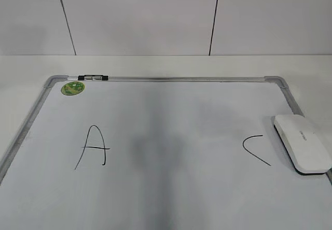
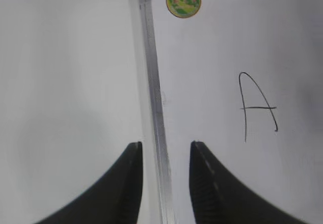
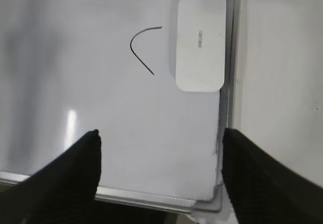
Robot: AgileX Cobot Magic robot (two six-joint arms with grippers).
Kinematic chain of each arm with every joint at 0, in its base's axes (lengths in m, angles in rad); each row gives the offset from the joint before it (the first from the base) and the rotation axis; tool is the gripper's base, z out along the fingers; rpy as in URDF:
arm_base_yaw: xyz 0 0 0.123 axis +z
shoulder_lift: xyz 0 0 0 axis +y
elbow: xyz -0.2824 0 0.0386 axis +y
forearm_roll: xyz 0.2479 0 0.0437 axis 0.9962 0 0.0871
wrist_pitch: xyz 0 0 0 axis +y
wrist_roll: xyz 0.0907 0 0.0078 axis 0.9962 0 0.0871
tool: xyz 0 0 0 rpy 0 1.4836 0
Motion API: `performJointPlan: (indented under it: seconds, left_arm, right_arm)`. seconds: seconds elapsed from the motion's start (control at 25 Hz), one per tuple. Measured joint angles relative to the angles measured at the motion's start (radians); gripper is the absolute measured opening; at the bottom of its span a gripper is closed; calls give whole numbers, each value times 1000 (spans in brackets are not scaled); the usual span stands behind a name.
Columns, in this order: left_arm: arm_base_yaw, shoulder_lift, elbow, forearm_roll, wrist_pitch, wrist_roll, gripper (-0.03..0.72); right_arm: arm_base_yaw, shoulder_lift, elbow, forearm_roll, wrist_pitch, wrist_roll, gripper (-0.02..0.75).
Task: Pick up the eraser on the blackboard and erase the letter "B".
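right wrist view puts the right tool (image 3: 159,156) low in the picture with its two dark fingers spread wide apart and nothing between them. it hangs over the near part of the whiteboard (image 3: 101,108). up at 1 o'clock from the tool lies the eraser (image 3: 200,41), flat on the board, its long side close along the silver frame, white back up. just beside it, toward 9 o'clock, is a curved black "c" (image 3: 142,50), apart from the eraser.

left wrist view shows the left tool (image 2: 165,156) with its fingers a little apart and empty, straddling the board's frame rail, bare table (image 2: 65,82) on one side and board on the other. at 1 o'clock of that tool stands the black "a" (image 2: 257,105), and at 12 o'clock, near the corner, the round green sticker (image 2: 183,1).

the exterior view shows neither arm. it does show the whole spread: "a" at 9 o'clock, "c" at 3 o'clock, eraser at the 3 o'clock edge, and between the two letters only bare board with a soft grey shadow. a marker (image 1: 93,77) rests on the top rail near the sticker, which neither wrist view catches.

no letter "b" can be found in any picture. my judgement is that the erasing is already finished and the eraser set back down, with nothing plainly left; if a "b" was never drawn here, the pictures cannot tell me so.
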Motion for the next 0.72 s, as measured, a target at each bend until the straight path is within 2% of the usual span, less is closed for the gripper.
performJointPlan:
  seconds: [0.12, 0.32, 0.72]
  left_arm:
    - [0, -106, 78, -13, 6, 0, 237]
    - [0, -277, 224, -13, 10, 24, 237]
    - [0, -723, 562, -18, -23, 26, 237]
  right_arm:
    - [0, -152, 135, -2, -12, 0, 572]
    - [0, -406, 320, -8, -128, -20, 572]
    - [0, -678, 477, -90, -159, -78, 572]
